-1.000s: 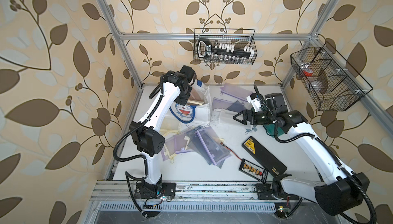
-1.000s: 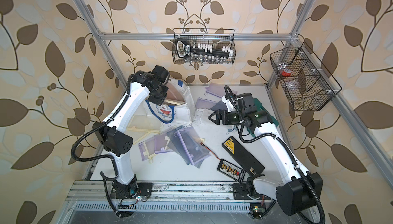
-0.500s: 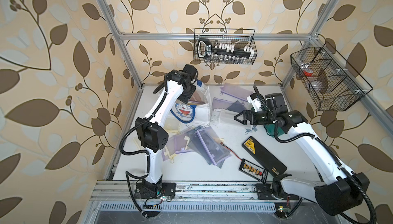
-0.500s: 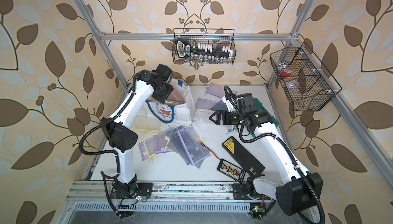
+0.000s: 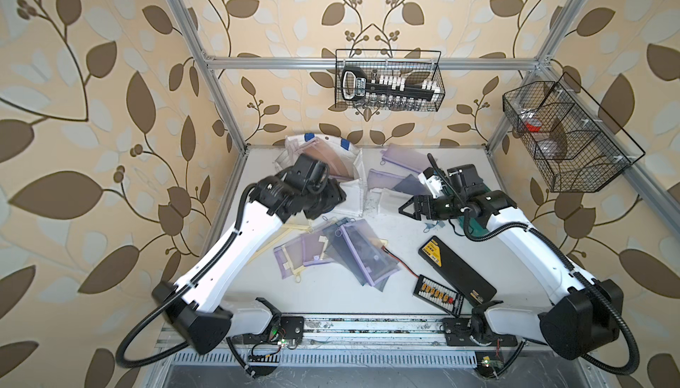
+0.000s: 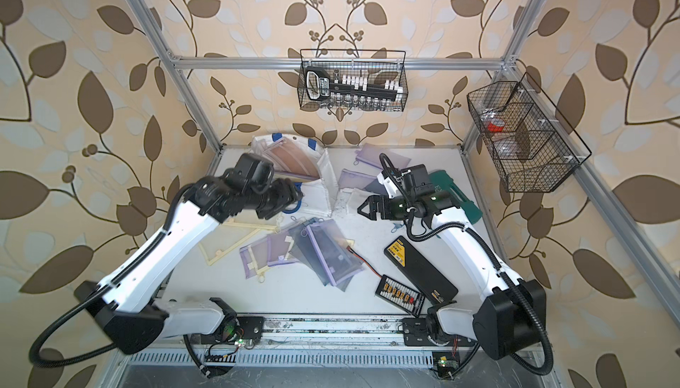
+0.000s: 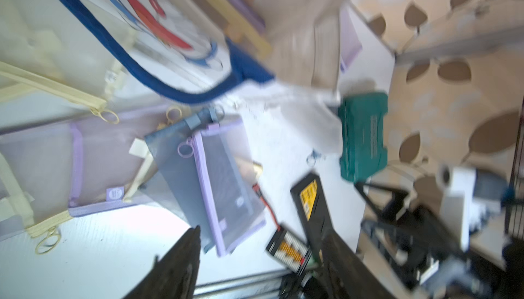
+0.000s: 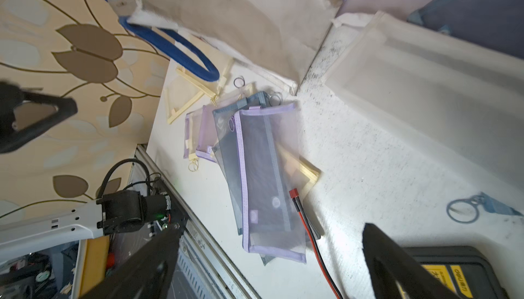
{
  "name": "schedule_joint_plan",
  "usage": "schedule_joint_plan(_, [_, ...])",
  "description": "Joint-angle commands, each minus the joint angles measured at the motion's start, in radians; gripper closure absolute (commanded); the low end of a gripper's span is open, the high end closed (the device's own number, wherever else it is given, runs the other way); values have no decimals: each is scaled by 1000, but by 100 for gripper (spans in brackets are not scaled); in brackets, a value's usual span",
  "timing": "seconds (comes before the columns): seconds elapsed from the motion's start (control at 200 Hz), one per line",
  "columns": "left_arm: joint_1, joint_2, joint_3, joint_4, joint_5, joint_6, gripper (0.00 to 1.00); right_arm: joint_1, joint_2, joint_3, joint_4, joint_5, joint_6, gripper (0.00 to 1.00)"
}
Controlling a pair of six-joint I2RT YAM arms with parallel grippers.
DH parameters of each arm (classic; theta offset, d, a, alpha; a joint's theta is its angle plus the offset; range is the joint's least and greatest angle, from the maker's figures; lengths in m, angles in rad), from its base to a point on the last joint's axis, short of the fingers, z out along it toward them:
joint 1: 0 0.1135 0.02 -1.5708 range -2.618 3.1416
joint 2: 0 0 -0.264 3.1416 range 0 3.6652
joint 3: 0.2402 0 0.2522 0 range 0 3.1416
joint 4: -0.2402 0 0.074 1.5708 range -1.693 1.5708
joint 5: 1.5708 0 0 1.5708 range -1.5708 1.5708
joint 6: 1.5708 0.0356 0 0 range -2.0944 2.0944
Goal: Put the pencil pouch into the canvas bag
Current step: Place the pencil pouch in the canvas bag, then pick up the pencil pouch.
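Both left fingers [image 7: 181, 260] and right fingers [image 8: 397, 260] gape empty; the left just released, leaving the pencil pouch [image 5: 327, 163] lodged in the canvas bag [image 5: 352, 198]. Placement appears done.

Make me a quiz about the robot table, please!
1. True or false: the right gripper is clutching a mesh pouch.
2. What pokes out of the white canvas bag with blue handles? A) green plastic tool case B) brownish see-through mesh pouch C) long black box
3. What colour trims the topmost flat mesh pouch in the middle pile?
Key: 1 false, its jaws are open and empty; 2 B; 3 purple.
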Motion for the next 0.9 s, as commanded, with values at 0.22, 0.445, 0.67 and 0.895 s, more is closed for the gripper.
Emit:
schedule_joint_plan(0.22, [-175,-239,-556,417,79,-100,22,143,208,-68,131,-72,-21,4])
schedule_joint_plan(0.445, [-201,-65,-598,589,59,-86,29,150,306,-91,172,-37,-48,7])
schedule_joint_plan(0.67, [-202,64,-606,678,-18,-82,37,152,420,-76,242,-66,-36,17])
schedule_joint_plan(0.895, [-202,141,-650,749,-44,-114,40,154,505,-64,273,-77,-37,25])
